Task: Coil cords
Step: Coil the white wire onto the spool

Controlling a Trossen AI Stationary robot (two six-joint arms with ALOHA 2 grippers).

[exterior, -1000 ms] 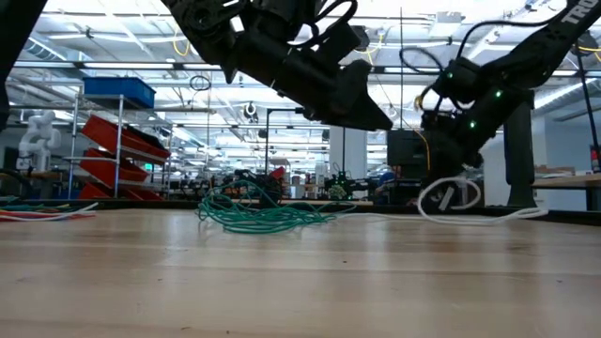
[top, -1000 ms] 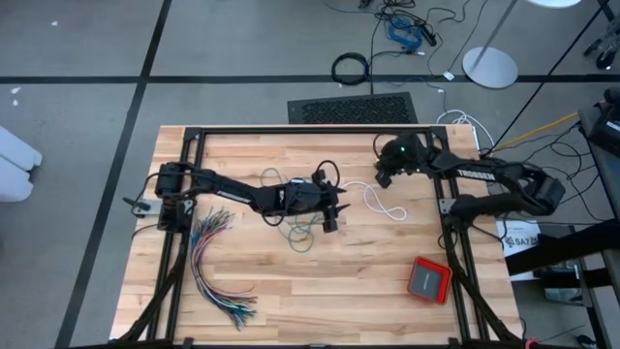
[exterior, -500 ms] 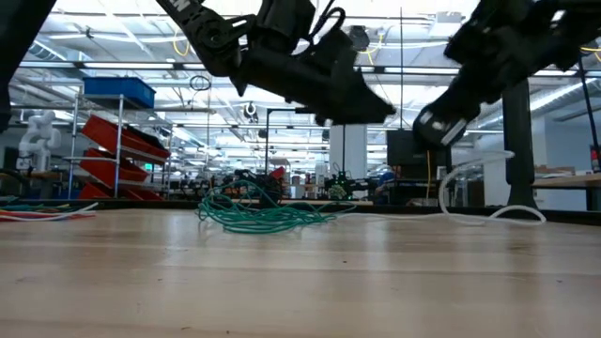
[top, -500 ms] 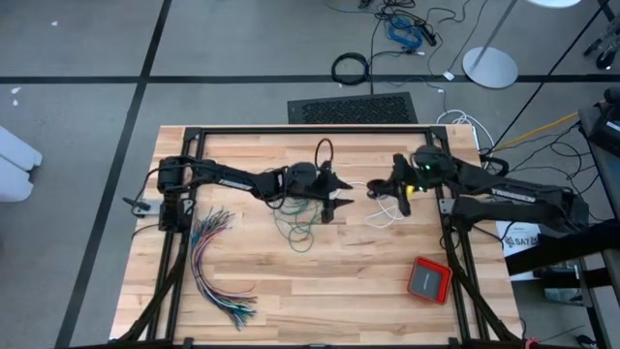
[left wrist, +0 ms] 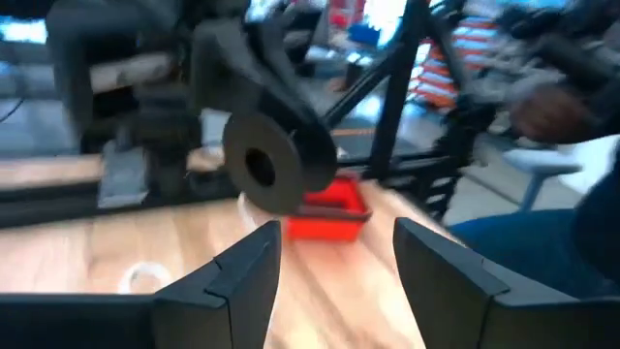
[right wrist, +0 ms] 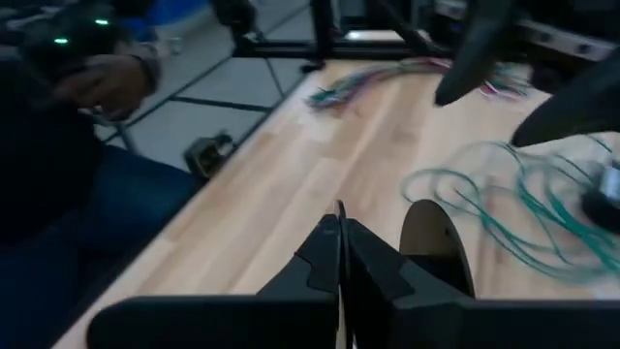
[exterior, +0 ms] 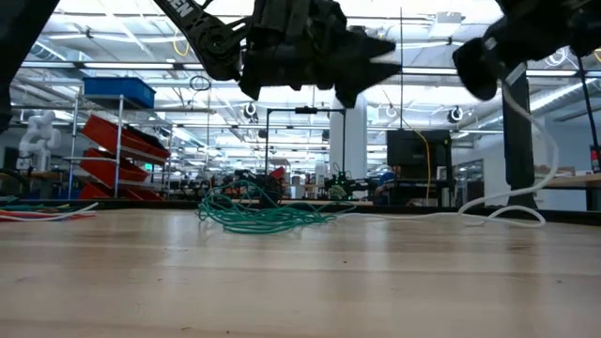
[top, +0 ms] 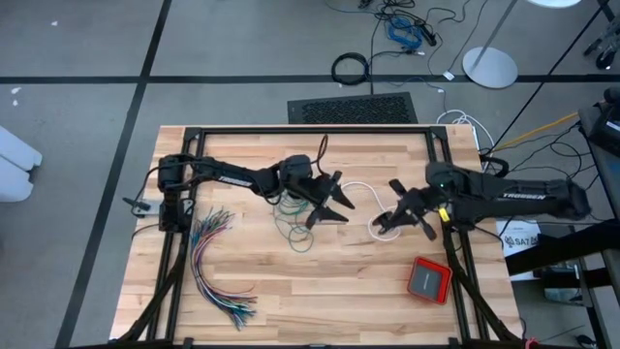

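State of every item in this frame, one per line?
Left pincer: open, empty, raised above the table.
Right pincer: shut on white cord, lifting it.
Teal-green cord: loose tangle, not coiled.
Coloured wire bundle: fanned out, untouched.
Red box: lying flat.

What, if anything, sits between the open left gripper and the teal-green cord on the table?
Nothing visible does. The left gripper hangs open above the table, and the teal-green cord lies loose on the wood just beside and below it, with only air between. The right gripper, shut on the white cord end, is off to the side.
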